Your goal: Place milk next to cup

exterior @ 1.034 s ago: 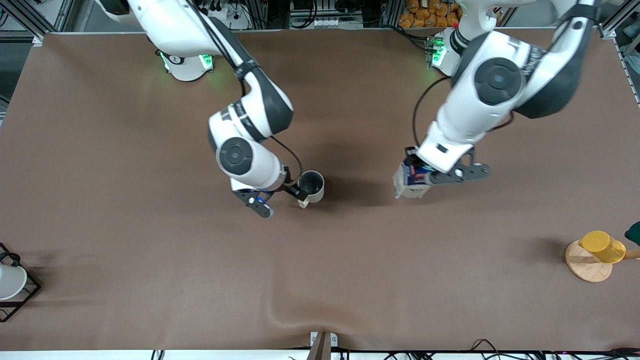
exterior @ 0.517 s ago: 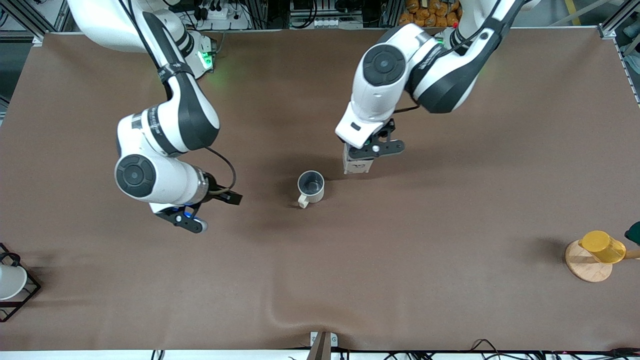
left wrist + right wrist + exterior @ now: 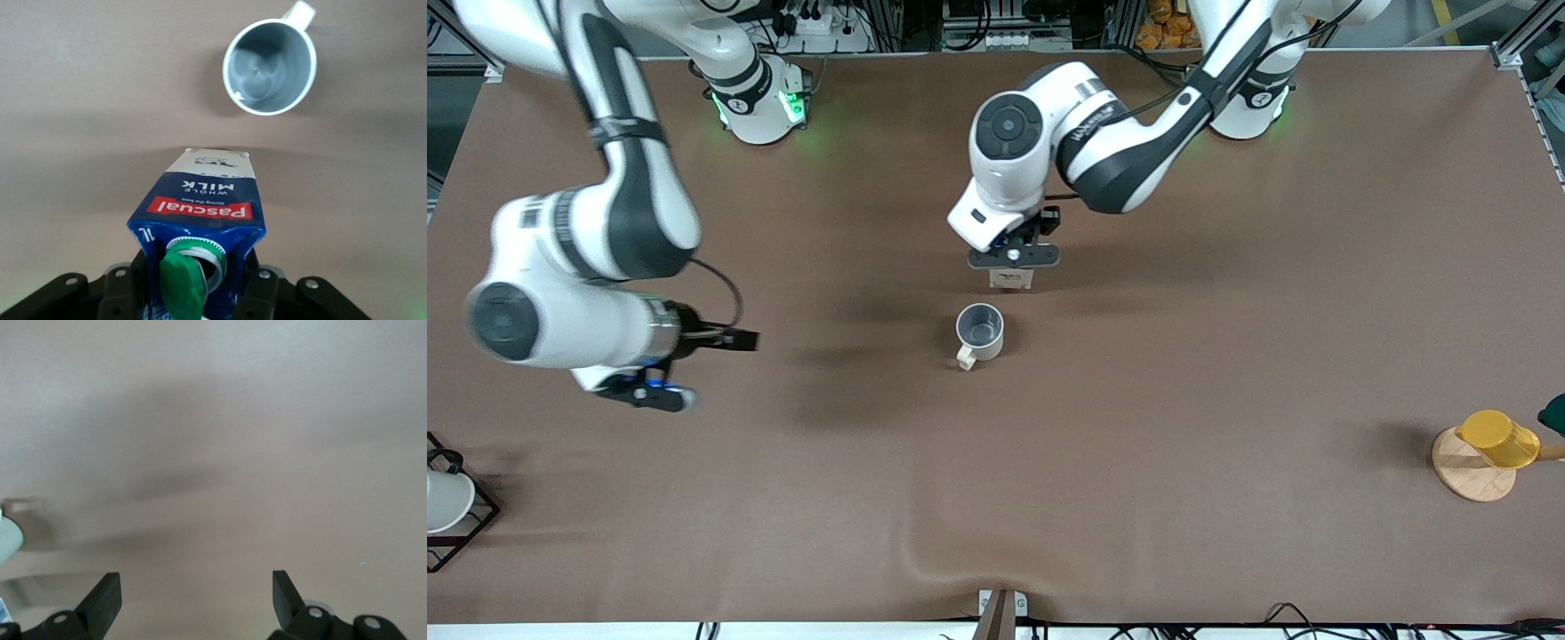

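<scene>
Going near to far on the brown bench [image 3: 1227, 400]: a yellow cup [image 3: 1498, 437] is lying on a round wooden stand [image 3: 1472, 467] at the left arm's end, and a white cup [image 3: 445, 500] is sitting in a black wire rack [image 3: 467, 524] at the right arm's end, both well apart from the middle and blocking nothing. The cup [image 3: 980, 331] is standing upright mid-bench, handle pointing to about 7 o'clock in the front view. The milk [image 3: 1012, 279] is still in the air at the cup's 1 o'clock, slightly farther from the camera, close but apart, with the left gripper [image 3: 1014, 258] clamping it from above.

The left wrist view is showing what the front view hides: green cap [image 3: 183, 283], red logo band, white MILK lettering, and the cup [image 3: 270, 65]'s grey inside.

The right gripper [image 3: 645, 391] is hovering over bare bench toward the right arm's end, fingers [image 3: 103, 597] spread wide, holding nothing.

Compared with half a second ago, the milk is arriving closer to the cup, and the right arm is pulling farther away.
</scene>
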Controlling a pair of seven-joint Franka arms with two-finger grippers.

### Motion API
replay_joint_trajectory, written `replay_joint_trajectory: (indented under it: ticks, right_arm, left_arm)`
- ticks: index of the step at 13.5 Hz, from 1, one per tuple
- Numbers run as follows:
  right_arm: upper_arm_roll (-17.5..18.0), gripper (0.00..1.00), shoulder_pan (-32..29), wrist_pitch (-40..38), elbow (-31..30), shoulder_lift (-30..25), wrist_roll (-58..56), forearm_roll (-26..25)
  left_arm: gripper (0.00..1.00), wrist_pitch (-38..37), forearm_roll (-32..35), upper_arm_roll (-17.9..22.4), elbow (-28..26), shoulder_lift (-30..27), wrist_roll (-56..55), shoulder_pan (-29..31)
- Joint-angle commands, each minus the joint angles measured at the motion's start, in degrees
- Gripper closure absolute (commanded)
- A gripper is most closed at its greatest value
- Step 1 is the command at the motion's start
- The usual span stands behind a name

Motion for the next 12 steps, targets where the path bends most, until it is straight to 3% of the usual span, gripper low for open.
replay_joint_trajectory:
  ticks: [1, 3, 8, 12]
  right_arm:
    - [1.2, 0.00, -4.2, -0.2, -2.5, -2.9, -6.5, -1.1]
    - [1.2, 0.00, -6.1, -0.8, -2.5, -4.4, -12.4, -3.6]
    - [1.3, 0.00, -6.3, -4.0, -2.3, -13.7, -13.8, -7.1]
    - [1.3, 0.00, -6.6, -6.1, -1.9, -18.1, -17.5, -7.2]
  left_arm:
    - [0.47, 0.9, 3.0, 0.5, 2.8, 2.4, -1.6, -1.9]
    - [0.47, 1.5, 4.1, 0.6, 2.8, 3.1, -2.9, -2.4]
    - [0.47, 4.0, 4.6, 1.1, 4.1, 5.2, -7.5, -4.2]
    - [0.47, 4.2, 4.9, 6.3, 4.1, 5.3, -10.1, -8.6]
